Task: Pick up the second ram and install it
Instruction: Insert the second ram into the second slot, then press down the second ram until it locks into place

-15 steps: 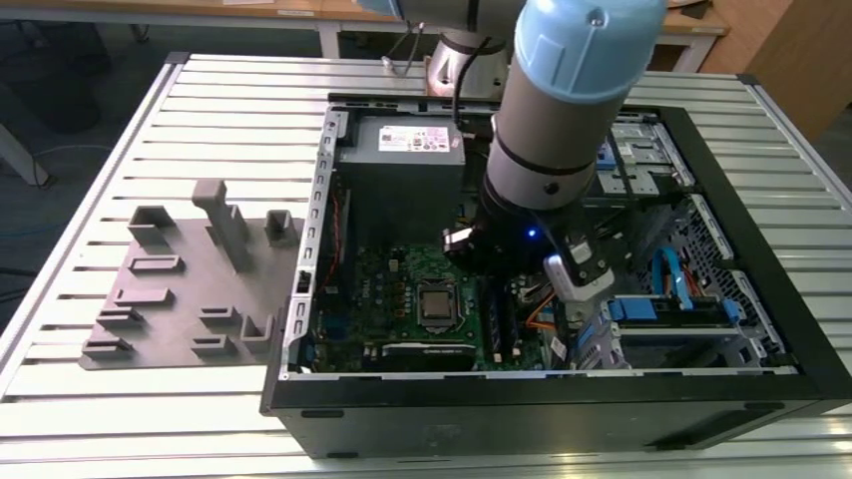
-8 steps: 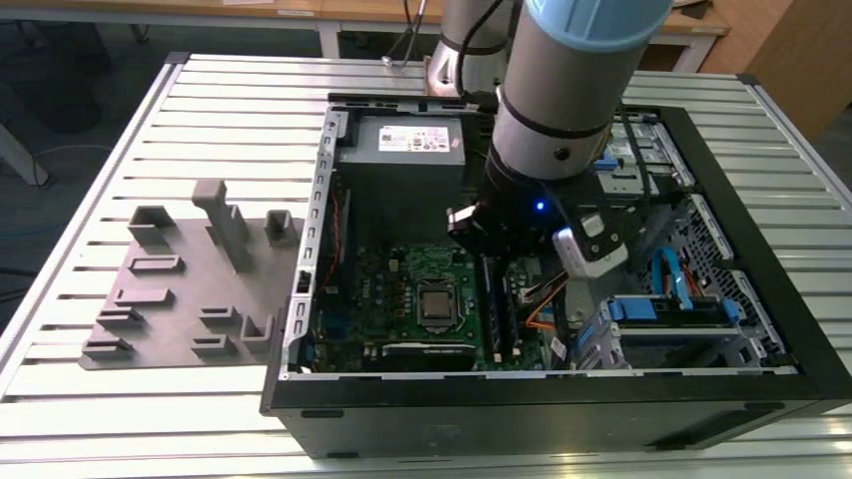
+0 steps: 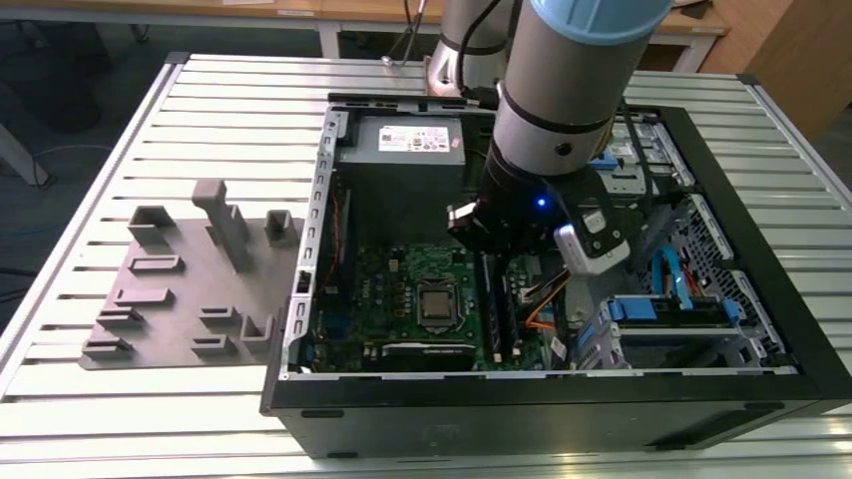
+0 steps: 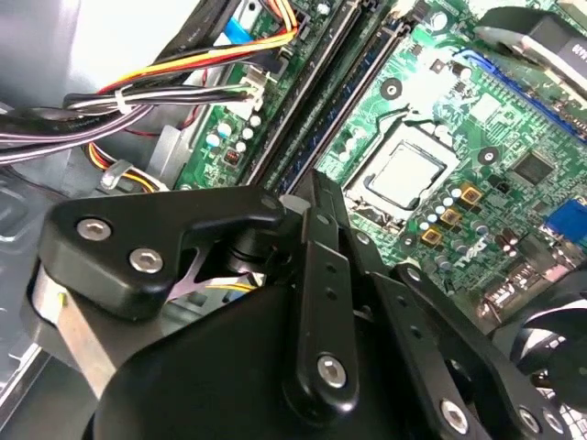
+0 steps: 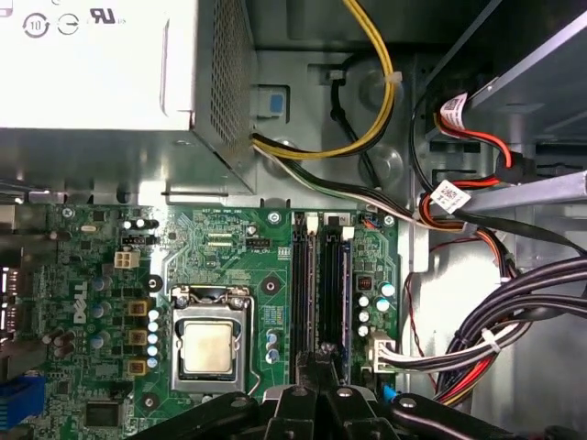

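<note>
A slatted metal table (image 3: 147,140) carries an open computer case (image 3: 533,399) lying on its side, and beside the case, toward the exterior view's left, a grey holder tray (image 3: 180,289) with several upright pegs and brackets.

Inside the case the green motherboard (image 5: 101,275) is the landmark. One silver processor (image 5: 206,348) sits in its socket near the middle of the board. Next to the processor run the memory slots (image 5: 323,284) — two dark sticks stand in them side by side, and the second ram (image 5: 343,293) is the one farther from the processor, already down in its slot. One grey power supply (image 5: 110,73) lies beyond the board's far edge. Bundles of cables (image 5: 514,312) — yellow, black, red and white — crowd the side of the board just past the slots, close to the arm's working space.

The gripper (image 5: 321,362) hangs directly over the slots, just above the sticks. Its black fingers (image 4: 316,229) are drawn close together, though I cannot tell whether or not they are pinching a stick.
</note>
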Action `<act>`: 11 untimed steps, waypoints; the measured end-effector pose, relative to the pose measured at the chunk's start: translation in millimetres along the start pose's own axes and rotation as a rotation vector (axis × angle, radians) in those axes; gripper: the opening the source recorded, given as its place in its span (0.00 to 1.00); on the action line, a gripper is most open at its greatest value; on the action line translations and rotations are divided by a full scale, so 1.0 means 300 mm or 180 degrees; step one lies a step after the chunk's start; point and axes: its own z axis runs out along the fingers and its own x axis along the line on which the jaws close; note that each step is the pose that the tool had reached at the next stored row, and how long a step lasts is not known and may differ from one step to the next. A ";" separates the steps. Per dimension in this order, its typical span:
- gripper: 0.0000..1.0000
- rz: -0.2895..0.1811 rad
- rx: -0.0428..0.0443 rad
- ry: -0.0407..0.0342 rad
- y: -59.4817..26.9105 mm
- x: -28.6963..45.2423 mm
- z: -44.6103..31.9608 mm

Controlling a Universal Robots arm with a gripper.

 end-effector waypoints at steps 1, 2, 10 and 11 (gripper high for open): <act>0.07 0.0000 0.0000 0.0000 0.000 0.000 0.000; 0.07 0.0000 0.0000 0.0000 0.000 0.000 0.000; 0.07 0.0000 -0.0007 0.0000 0.076 0.001 0.051; 0.07 0.0000 -0.0007 0.0000 0.086 0.000 0.058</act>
